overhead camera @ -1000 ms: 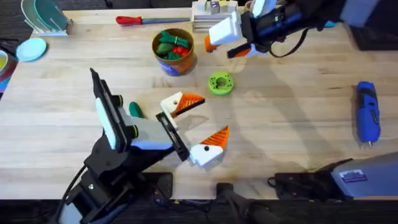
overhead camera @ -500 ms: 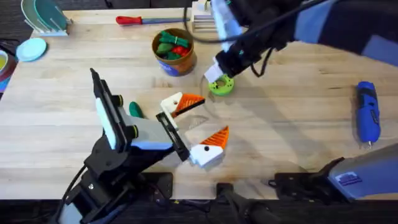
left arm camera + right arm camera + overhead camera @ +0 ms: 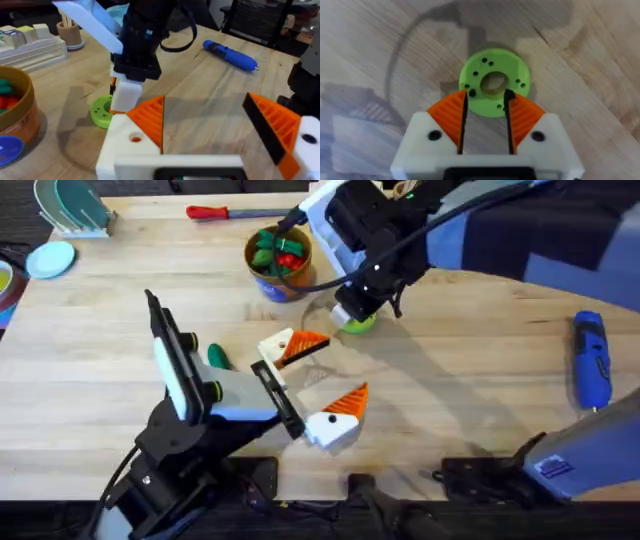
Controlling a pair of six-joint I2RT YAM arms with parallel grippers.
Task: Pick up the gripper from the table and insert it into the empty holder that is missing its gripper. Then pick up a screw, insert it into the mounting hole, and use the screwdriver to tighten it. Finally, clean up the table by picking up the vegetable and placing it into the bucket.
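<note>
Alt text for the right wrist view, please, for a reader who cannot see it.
The right gripper, white with orange ribbed pads, hangs directly over a flat bright green plastic disc with holes, its slightly parted fingertips overlapping the disc's near rim. The disc lies on the light wooden table.

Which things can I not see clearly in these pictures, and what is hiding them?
- Green disc: in the overhead view the right gripper covers most of it.
- Vegetable: overhead, the left arm hides part of it.
- Screws in the green disc: in the right wrist view, too small to tell whether its holes hold any.
- Bucket: cut off by the left wrist view's edge.
</note>
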